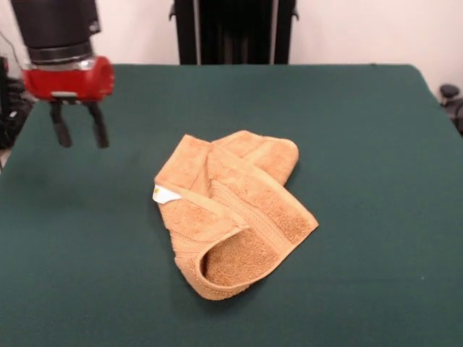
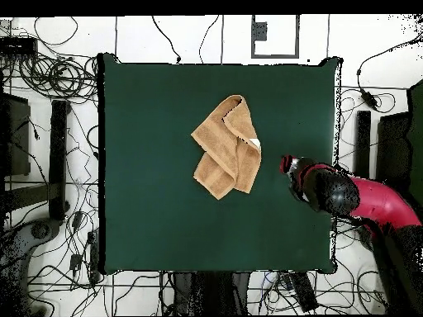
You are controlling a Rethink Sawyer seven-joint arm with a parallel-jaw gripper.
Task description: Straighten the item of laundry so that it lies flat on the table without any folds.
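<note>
The tan-orange towel [image 1: 231, 210] lies crumpled near the middle of the dark green table [image 1: 362, 144], folded over itself several times, with a curled loop at its near end and a small white tag at its left edge. It also shows in the overhead view [image 2: 227, 147] on the table [image 2: 165, 215]. My gripper [image 1: 79, 137] hangs above the table at the far left of the front view, well away from the towel, its two dark fingers apart and empty. In the overhead view the gripper [image 2: 289, 177] is to the right of the towel.
The robot's black pedestal [image 1: 235, 32] stands behind the table's far edge. Cables and dark equipment [image 2: 49, 149] lie on the floor around the table.
</note>
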